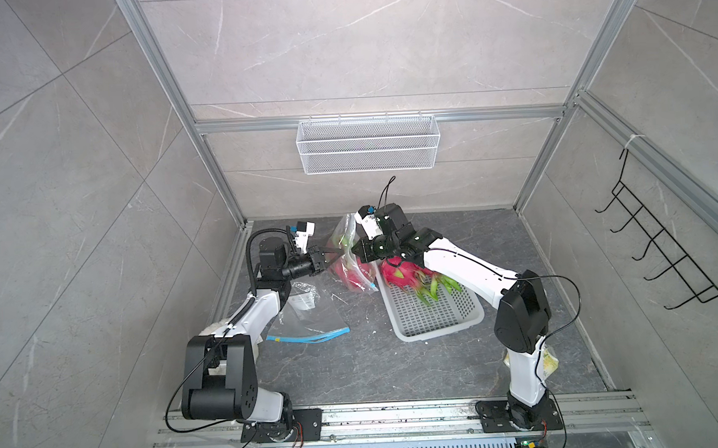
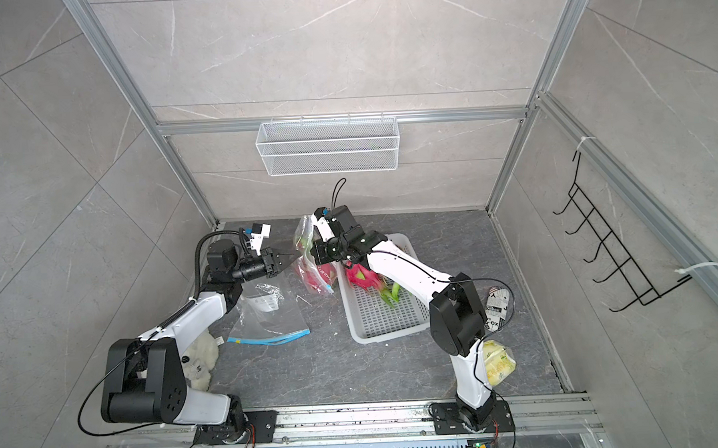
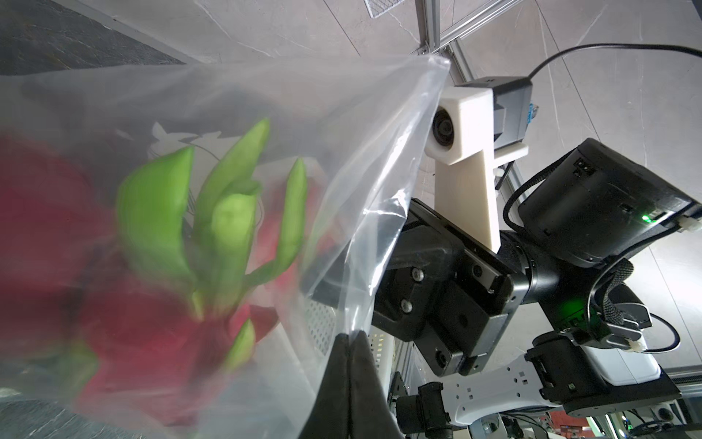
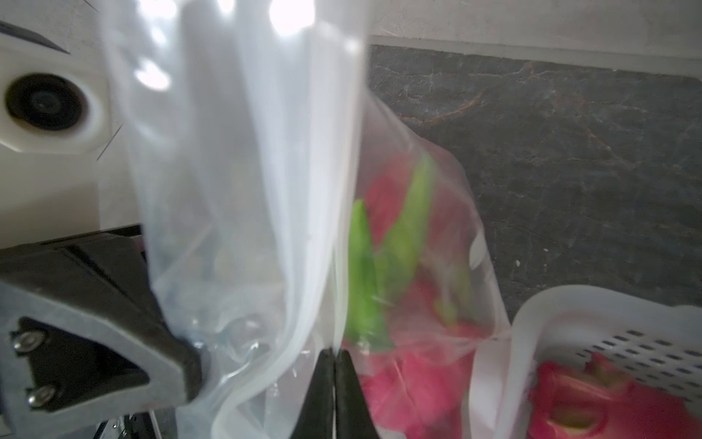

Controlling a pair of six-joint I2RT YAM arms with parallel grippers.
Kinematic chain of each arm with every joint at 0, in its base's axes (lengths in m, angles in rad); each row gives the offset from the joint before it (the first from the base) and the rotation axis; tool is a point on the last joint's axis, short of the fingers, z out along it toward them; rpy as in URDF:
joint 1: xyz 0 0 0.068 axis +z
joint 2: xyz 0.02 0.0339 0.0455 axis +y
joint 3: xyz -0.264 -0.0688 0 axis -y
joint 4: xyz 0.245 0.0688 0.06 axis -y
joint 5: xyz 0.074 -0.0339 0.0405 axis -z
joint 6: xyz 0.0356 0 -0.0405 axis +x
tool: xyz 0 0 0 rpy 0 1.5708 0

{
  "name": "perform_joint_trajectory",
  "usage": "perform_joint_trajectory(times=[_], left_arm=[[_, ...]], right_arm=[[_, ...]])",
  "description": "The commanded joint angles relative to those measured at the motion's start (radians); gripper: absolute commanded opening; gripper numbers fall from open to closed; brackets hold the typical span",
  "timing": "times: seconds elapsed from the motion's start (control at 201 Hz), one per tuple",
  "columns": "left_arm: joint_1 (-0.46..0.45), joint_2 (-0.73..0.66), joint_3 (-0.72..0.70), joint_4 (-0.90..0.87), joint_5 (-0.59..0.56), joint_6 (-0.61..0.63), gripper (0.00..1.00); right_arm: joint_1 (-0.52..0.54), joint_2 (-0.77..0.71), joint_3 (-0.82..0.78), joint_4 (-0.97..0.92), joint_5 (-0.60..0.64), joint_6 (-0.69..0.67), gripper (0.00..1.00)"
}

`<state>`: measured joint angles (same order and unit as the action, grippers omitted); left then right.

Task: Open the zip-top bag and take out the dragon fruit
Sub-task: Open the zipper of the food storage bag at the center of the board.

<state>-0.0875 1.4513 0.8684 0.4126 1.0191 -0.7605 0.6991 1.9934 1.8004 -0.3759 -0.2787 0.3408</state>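
The clear zip-top bag (image 1: 346,229) (image 2: 304,229) stands lifted above the dark floor, between my two grippers. Inside it lies a magenta dragon fruit with green tips (image 1: 351,272) (image 3: 133,304) (image 4: 410,376). My left gripper (image 1: 336,251) (image 3: 349,336) is shut on the bag's film from the left. My right gripper (image 1: 352,248) (image 4: 334,351) is shut on the film from the right, its fingertips pressed together. Another dragon fruit (image 1: 401,273) (image 2: 364,277) (image 4: 592,403) lies in the white perforated basket (image 1: 440,317) (image 4: 532,315) beside the bag.
An empty clear bag with a blue zip strip (image 1: 311,320) lies flat on the floor beside the left arm. A white wire basket (image 1: 368,143) hangs on the back wall and a black hook rack (image 1: 662,253) on the right wall. Packets (image 2: 496,360) sit by the right arm's base.
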Motion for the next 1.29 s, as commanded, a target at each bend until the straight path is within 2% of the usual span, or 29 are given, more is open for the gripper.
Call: perform_joint_trajectory(times=[0.0, 0.229, 0.443, 0.632, 0.741, 0.806, 0.935, 1.035, 1.214, 1.284], left_arm=[[-0.004, 0.002, 0.015, 0.041, 0.010, 0.005, 0.00], [-0.004, 0.007, 0.017, 0.044, 0.016, 0.006, 0.00], [-0.006, -0.006, 0.005, 0.041, 0.004, 0.010, 0.00], [-0.006, -0.008, 0.007, 0.041, 0.004, 0.007, 0.00], [-0.009, -0.005, 0.009, 0.041, 0.004, 0.007, 0.00], [-0.012, -0.002, 0.010, 0.042, 0.004, 0.004, 0.00], [-0.018, -0.003, 0.013, 0.043, 0.006, 0.004, 0.00], [-0.018, -0.005, 0.015, 0.042, 0.006, 0.003, 0.00], [-0.018, -0.005, 0.016, 0.043, 0.014, 0.005, 0.00], [-0.018, -0.006, 0.015, 0.047, 0.019, 0.005, 0.00]], right_arm=[[-0.002, -0.067, -0.039, -0.005, 0.045, -0.005, 0.00], [-0.014, -0.138, -0.089, -0.023, 0.107, -0.025, 0.00], [-0.026, -0.189, -0.089, -0.147, 0.336, -0.076, 0.00], [-0.026, -0.238, -0.101, -0.167, 0.435, -0.069, 0.00], [-0.020, -0.245, -0.102, -0.148, 0.425, -0.062, 0.00], [-0.014, -0.234, -0.073, -0.161, 0.375, -0.064, 0.00], [0.017, -0.247, -0.031, -0.156, 0.239, -0.076, 0.17], [0.031, -0.257, -0.013, -0.153, 0.170, -0.060, 0.22], [0.065, -0.273, -0.020, -0.130, 0.163, -0.046, 0.25], [0.074, -0.264, -0.034, -0.095, 0.123, -0.027, 0.22]])
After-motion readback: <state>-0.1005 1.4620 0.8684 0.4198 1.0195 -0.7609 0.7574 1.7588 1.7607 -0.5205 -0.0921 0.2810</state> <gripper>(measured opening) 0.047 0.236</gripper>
